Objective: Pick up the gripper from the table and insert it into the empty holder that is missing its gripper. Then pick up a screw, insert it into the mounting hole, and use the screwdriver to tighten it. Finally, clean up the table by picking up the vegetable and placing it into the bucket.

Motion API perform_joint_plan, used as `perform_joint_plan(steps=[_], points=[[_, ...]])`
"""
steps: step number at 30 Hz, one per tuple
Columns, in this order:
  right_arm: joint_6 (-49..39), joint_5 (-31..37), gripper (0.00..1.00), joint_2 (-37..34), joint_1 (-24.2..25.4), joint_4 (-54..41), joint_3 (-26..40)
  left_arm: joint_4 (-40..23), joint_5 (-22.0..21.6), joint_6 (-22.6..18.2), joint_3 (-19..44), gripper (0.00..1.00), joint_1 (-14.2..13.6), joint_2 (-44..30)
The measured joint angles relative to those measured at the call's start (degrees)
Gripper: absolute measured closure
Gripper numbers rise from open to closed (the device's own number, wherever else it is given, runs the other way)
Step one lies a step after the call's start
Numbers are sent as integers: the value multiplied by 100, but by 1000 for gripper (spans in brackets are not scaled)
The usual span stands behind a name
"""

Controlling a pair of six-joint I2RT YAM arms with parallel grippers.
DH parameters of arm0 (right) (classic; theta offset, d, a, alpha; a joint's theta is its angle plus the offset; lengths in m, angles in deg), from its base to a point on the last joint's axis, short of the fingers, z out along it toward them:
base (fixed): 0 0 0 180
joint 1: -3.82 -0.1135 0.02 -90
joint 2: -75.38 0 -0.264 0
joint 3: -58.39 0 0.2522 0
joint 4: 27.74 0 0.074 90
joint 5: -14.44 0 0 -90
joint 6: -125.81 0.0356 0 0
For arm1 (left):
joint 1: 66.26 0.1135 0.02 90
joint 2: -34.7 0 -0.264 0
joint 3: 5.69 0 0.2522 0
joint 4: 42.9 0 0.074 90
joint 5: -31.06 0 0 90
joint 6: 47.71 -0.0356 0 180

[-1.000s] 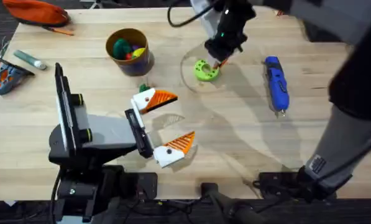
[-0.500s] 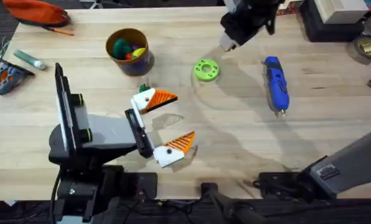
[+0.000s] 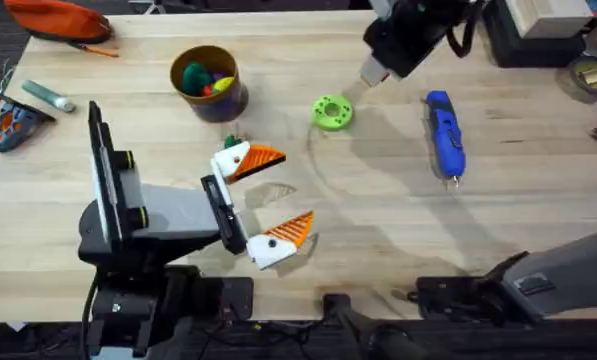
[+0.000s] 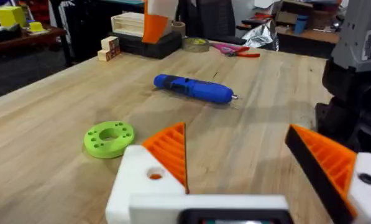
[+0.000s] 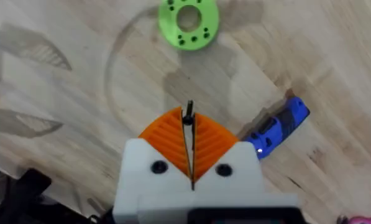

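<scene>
Your right gripper (image 5: 190, 134) pinches a small dark screw (image 5: 188, 114).
It hangs above the desk (image 3: 378, 220), between green disc (image 3: 332, 112) and screwdriver (image 3: 444, 135); your left gripper (image 3: 268, 195) sits open.

Blue screwdriver (image 3: 444, 134), lime disc (image 3: 332, 112), yellow-rim bucket (image 3: 207, 82)

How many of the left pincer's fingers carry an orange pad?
2: one finger near the bucket, the other nearer the front.
</scene>
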Motion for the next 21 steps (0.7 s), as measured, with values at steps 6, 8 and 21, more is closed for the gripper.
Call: perform_joint_plan(steps=[6,8,21], points=[[-186,5,998,0,-579,-112,415,0,0,0,0,15,0,0],[-258,4,998,0,-801,-140,563,2,0,0,0,15,0,0],[-422,4,998,0,-1715,-1298,1301,0,0,0,0,15,0,0]])
